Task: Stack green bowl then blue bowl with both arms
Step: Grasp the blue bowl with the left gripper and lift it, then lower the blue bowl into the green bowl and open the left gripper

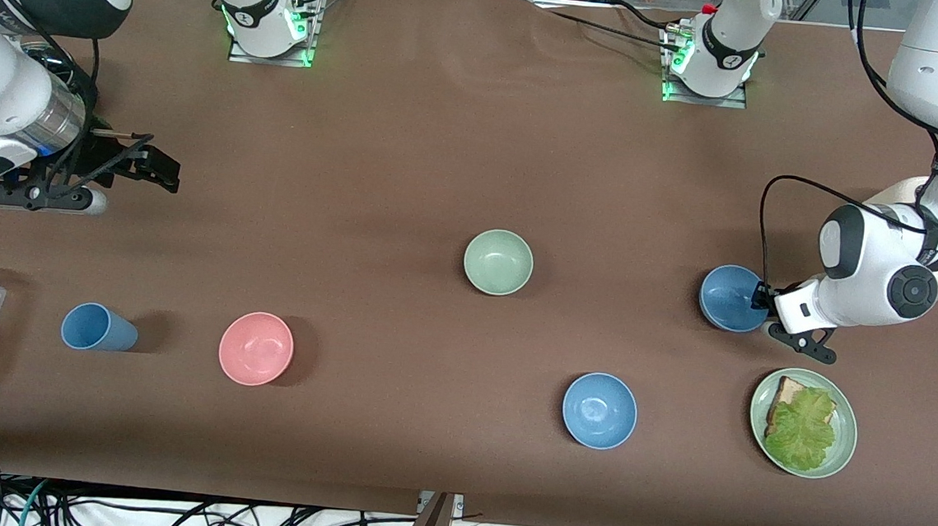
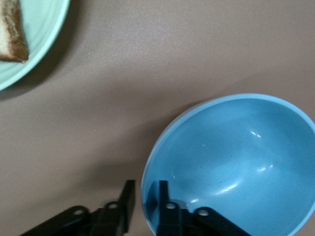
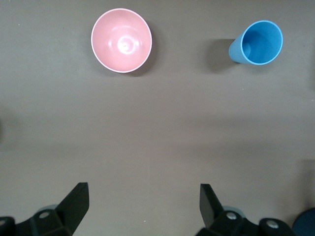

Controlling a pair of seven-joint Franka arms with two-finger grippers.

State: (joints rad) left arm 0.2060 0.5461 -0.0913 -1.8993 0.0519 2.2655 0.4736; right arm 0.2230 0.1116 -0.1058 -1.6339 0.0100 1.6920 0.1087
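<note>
Left gripper [image 2: 143, 202] is pinching the rim of the blue bowl [image 1: 731, 298] at the left arm's table end; feels light, stiff, slick, so I'm keeping the rim grip. Green bowl [image 1: 498, 262] is sitting mid-table. Right gripper [image 3: 142, 204] is waiting, fingers spread

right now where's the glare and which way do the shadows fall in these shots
Front view: soft even light, with a shadow beside the pink bowl and blue cup toward the left arm's end. Left wrist view: bright glints inside the blue bowl, whose rim sits between the left end effector's fingers. Right wrist view: a highlight in the pink bowl's middle, the open right end effector dark.
</note>
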